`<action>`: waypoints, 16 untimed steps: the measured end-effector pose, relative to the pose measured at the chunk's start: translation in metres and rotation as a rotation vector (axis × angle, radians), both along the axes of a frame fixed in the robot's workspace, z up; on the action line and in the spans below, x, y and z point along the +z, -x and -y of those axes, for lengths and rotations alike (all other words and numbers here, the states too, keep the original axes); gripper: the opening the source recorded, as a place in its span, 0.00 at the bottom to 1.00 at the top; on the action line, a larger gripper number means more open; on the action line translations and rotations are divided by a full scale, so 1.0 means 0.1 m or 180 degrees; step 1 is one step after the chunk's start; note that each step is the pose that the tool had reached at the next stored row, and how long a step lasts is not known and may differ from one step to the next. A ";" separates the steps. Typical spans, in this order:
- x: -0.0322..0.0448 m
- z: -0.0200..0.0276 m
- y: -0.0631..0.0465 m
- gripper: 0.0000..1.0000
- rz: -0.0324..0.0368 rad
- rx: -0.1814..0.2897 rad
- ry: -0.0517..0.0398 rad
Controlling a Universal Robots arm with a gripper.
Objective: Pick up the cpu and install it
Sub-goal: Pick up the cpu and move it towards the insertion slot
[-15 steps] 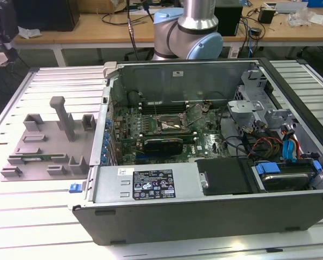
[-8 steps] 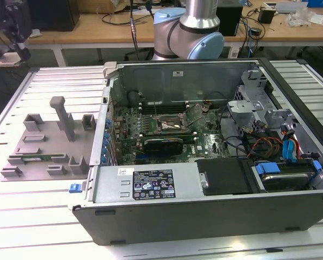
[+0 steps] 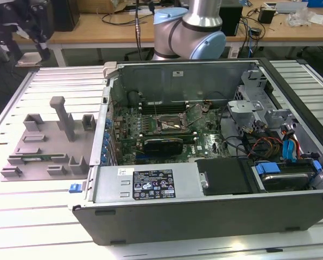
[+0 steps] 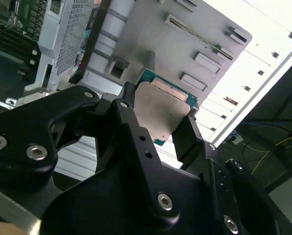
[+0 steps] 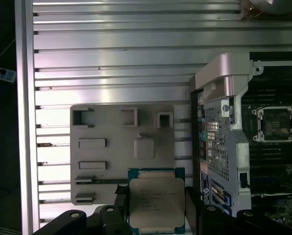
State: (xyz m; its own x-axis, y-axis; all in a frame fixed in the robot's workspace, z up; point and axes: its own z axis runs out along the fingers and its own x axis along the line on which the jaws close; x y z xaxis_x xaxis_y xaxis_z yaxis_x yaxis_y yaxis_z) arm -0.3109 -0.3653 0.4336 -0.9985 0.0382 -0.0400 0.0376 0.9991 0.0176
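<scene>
The gripper (image 4: 159, 111) clamps the cpu (image 4: 155, 120) between its two fingers (image 4: 187, 134).

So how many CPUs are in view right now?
1. The cpu is clamped in the gripper, held near the grey fixture plate, outside the computer case. The motherboard socket looks empty. Another could be hidden deeper in the case.

1. Computer case (image 3: 204, 216): top open; socket (image 3: 171, 124) approachable from above.
2. Case wall (image 3: 106, 124): upright barrier between fixture plate (image 3: 45, 143) and motherboard (image 3: 145, 132).
3. Tall post (image 3: 61, 116): rises from plate.
4. Gripper (image 5: 156, 193) holding cpu (image 5: 156, 208): above plate, clear of blocks (image 5: 92, 143).
</scene>
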 end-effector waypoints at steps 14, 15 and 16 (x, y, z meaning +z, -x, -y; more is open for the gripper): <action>0.000 0.036 -0.70 0.55 0.0000 0.0000 0.0000; 0.000 0.038 -0.74 0.55 0.0000 0.0000 0.0000; 0.000 0.040 -0.78 0.55 0.0000 0.0000 0.0000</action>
State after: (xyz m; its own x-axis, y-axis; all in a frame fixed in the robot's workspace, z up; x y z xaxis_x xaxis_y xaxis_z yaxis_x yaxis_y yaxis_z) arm -0.2326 -0.3692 0.4336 -0.9985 0.0383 -0.0399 0.0376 0.9991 0.0175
